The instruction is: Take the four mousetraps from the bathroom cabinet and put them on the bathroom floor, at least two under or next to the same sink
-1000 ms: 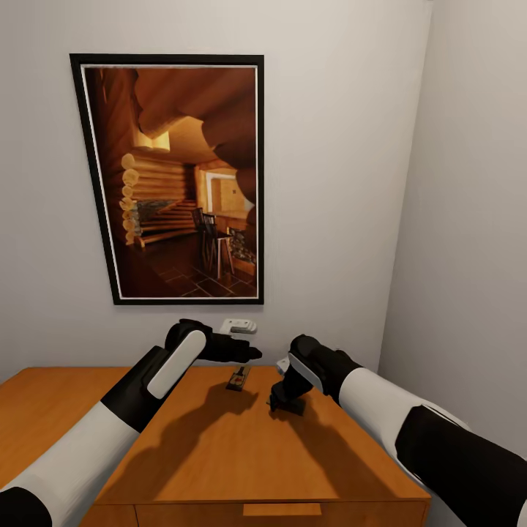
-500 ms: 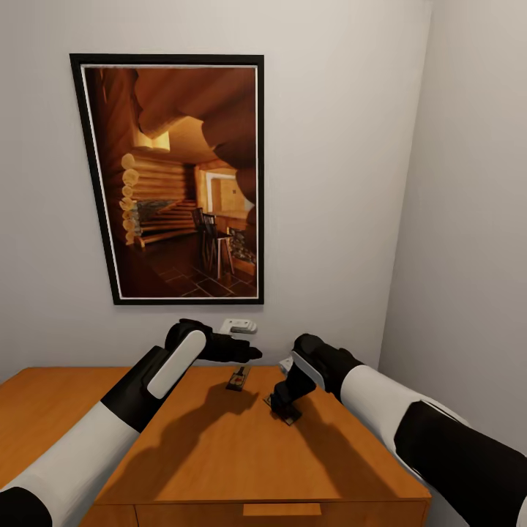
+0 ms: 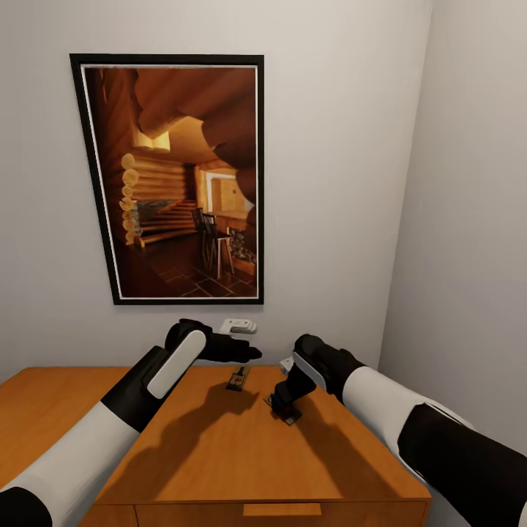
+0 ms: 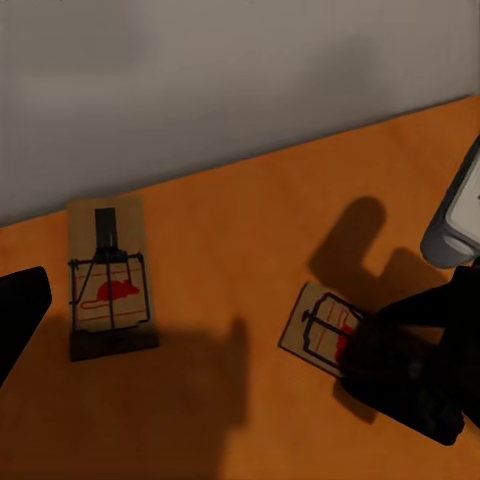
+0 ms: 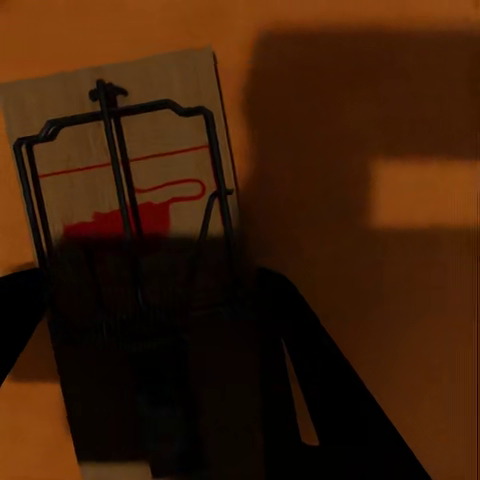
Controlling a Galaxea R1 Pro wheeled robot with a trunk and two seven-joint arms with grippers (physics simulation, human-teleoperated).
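Your right gripper (image 3: 282, 410) is lowered onto one mousetrap (image 5: 125, 210), still flat on the cabinet (image 3: 219, 454) top (its shadow falls beside it). A second mousetrap (image 3: 238, 379) lies flat near the wall, under your left gripper (image 3: 245, 353), whose finger spacing you cannot judge.

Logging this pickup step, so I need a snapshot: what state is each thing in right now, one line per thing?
Left gripper: empty, hovering above the cabinet top.
Right gripper: lowered onto the near mousetrap; grip cannot be told.
Near mousetrap: flat on the cabinet, partly under the right gripper.
Far mousetrap: flat on the cabinet, untouched, near the wall.
Cabinet: front drawer shut.
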